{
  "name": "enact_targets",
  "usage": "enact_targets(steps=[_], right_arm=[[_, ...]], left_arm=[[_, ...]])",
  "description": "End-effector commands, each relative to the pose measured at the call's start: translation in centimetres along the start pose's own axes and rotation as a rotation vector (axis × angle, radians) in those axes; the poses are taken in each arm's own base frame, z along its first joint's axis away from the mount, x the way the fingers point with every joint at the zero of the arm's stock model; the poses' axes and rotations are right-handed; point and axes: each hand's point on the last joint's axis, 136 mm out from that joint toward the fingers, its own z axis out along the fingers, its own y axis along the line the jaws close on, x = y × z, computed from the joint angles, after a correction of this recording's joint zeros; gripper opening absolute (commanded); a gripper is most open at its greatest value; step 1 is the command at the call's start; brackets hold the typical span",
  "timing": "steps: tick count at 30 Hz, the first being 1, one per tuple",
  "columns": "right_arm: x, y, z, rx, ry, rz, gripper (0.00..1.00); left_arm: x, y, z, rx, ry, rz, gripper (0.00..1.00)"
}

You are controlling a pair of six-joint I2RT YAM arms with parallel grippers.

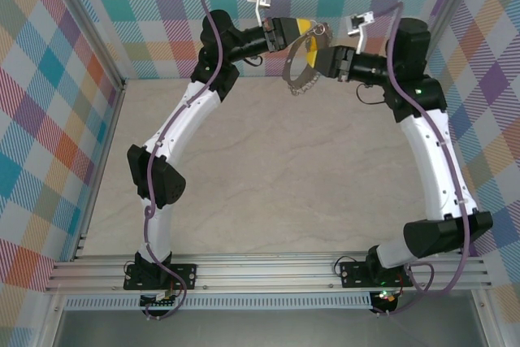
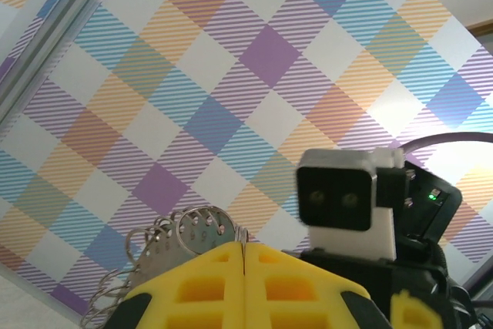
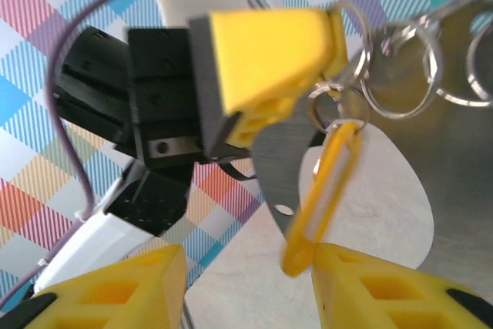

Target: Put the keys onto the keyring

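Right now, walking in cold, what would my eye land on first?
Two white arms arch up and meet above the far side of the table, the left end effector and right end effector nearly nose to nose. Between them dangles the grey keyring, pinched in the left's yellow fingers, against loud plaid walls.

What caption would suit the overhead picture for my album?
Above the table, the left gripper pinches a dangling grey keyring right beside the open right gripper.

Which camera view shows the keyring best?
Top external: the whole keyring hangs there from the left gripper. The left wrist view catches a few rim loops behind the shut fingers; the right wrist view gives a close, blurred part of the band and loops.
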Motion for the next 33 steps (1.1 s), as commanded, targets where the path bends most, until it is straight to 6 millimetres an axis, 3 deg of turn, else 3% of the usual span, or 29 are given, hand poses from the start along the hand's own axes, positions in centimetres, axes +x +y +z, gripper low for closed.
enact_targets(steps=[1, 7, 10, 20, 33], right_arm=[[-2.3, 1.7, -1.3, -0.039, -0.076, -0.004, 0.45], [-5.9, 0.5, -1.5, 0.008, -0.253, 0.075, 0.38], [-6.7, 0.2, -1.0, -0.018, -0.271, 0.117, 0.38], [-7.3, -1.4, 0.2, -0.045, -0.290, 0.184, 0.39], [-7.6, -1.6, 1.0, -0.091, -0.281, 0.207, 0.32]], left_arm=[[-1.6, -3.4, 0.0, 0.067, -0.053, 0.057, 0.00], [-1.8, -3.2, -0.1, 0.059, -0.070, 0.055, 0.00], [-1.9, -3.3, -0.1, 0.060, -0.072, 0.051, 0.00], [-1.9, -3.4, -0.1, 0.068, -0.077, 0.045, 0.00], [-1.7, -3.6, -0.1, 0.070, -0.073, 0.043, 0.00]])
